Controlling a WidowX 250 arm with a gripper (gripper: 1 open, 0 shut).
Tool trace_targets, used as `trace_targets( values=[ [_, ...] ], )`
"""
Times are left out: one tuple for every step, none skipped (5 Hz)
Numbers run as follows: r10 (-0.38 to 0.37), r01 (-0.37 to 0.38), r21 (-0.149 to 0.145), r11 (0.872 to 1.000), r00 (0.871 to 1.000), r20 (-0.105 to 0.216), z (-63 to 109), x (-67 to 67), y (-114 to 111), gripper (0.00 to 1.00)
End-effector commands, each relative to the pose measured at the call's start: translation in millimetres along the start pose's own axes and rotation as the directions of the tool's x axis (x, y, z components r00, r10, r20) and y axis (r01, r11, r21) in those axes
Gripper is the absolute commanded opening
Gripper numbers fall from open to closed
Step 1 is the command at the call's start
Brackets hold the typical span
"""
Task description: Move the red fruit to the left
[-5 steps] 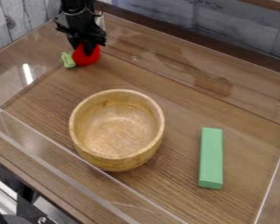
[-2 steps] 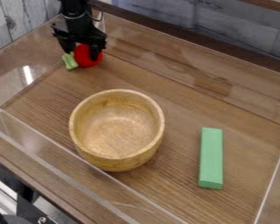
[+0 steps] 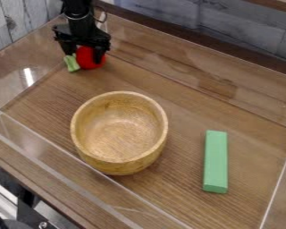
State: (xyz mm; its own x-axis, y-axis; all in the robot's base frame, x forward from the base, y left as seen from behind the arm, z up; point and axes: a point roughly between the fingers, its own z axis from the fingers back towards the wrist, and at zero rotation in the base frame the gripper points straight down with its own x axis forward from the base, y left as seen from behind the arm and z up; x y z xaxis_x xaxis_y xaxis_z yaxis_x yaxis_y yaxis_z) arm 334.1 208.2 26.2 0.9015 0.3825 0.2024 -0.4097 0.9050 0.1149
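Fruit placement isn't finished yet: your hand (image 3: 83,46) stands closed around the red fruit (image 3: 87,58), which rests on the surface (image 3: 206,98) at eleven o'clock from the wooden bowl (image 3: 119,131).

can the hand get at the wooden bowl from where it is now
Probably yes. The hand sits closed around the red fruit at the back left, and only bare table separates it from the bowl.

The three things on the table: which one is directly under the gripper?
The red fruit, at the far left under the gripper. The wooden bowl and green block lie apart, nearer the camera.
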Motion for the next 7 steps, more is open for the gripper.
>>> trace_targets(
  values=[
    [0.056,-0.056,0.02,0.998,0.998,-0.019,12.2,2.3,3.9,1.0],
    [0.1,-0.1,0.023,0.995,0.994,-0.035,11.4,-3.4,4.6,1.0],
    [0.142,-0.141,0.024,0.99,0.989,-0.049,12.0,-8.5,4.1,1.0],
    [0.167,-0.166,0.011,0.986,0.984,-0.055,23.5,-5.5,-1.5,1.0],
    [0.183,-0.184,-0.01,0.983,0.982,-0.055,38.4,-0.9,-9.8,1.0],
    [0.212,-0.214,-0.036,0.976,0.976,-0.055,61.7,1.3,-1.3,1.0],
    [0.256,-0.258,-0.026,0.966,0.964,-0.066,64.8,0.1,17.1,1.0]
  ],
)
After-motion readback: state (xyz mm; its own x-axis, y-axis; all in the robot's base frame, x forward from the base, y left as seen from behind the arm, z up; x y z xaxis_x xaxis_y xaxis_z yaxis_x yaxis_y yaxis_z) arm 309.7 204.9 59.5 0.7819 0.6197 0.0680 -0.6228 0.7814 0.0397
